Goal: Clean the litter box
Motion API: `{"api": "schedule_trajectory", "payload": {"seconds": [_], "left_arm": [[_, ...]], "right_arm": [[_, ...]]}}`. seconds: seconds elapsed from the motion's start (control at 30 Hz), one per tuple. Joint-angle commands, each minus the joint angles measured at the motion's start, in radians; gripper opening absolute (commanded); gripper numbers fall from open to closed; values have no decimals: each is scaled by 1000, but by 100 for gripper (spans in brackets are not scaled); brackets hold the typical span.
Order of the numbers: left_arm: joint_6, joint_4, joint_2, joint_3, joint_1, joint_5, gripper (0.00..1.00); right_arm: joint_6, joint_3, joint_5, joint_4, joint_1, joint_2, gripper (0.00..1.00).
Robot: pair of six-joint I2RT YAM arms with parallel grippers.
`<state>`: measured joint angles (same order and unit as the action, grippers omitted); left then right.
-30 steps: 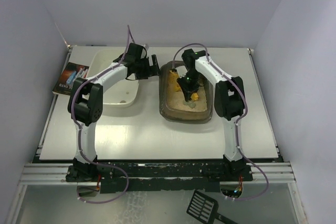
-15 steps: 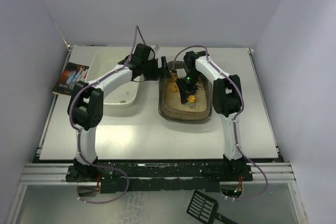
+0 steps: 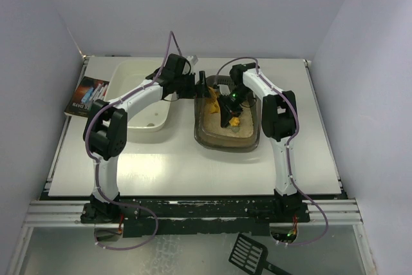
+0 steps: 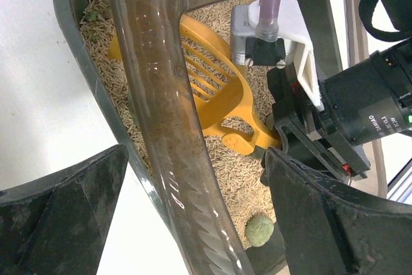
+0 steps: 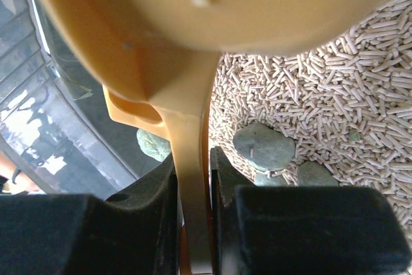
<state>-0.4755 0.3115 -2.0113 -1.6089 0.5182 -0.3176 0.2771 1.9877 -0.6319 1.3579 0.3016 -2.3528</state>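
Scooping | right pincer [image 5: 193,223] pinching yellow scoop [image 4: 212,88] handle | left pincer [image 4: 193,217] spread astride litter box [image 4: 161,94] wall | brace the rim, then slide blade low under grey-green lump [image 5: 264,146]

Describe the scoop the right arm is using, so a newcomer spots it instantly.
Find the brown litter box right of the white tub. Inside it, over the pellets, the right gripper pinches the handle of a slotted scoop. It is orange-yellow; the other scoop, outside the table, is black.
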Motion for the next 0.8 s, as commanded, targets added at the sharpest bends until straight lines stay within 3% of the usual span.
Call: {"api": "schedule_trajectory", "payload": {"seconds": [0.0,0.4,0.77], "left_arm": [[46,-10,-15,-4,3,28,100],[179,-26,-52,-22,51,246,99],[245,-24,-93,-77,124,378,76]], "right_arm": [[4,-16,-109,19,-18,-33,0],[2,-49,-117,19,-19,-28,0],[4,-46,-115,18,-19,-25,0]]}}
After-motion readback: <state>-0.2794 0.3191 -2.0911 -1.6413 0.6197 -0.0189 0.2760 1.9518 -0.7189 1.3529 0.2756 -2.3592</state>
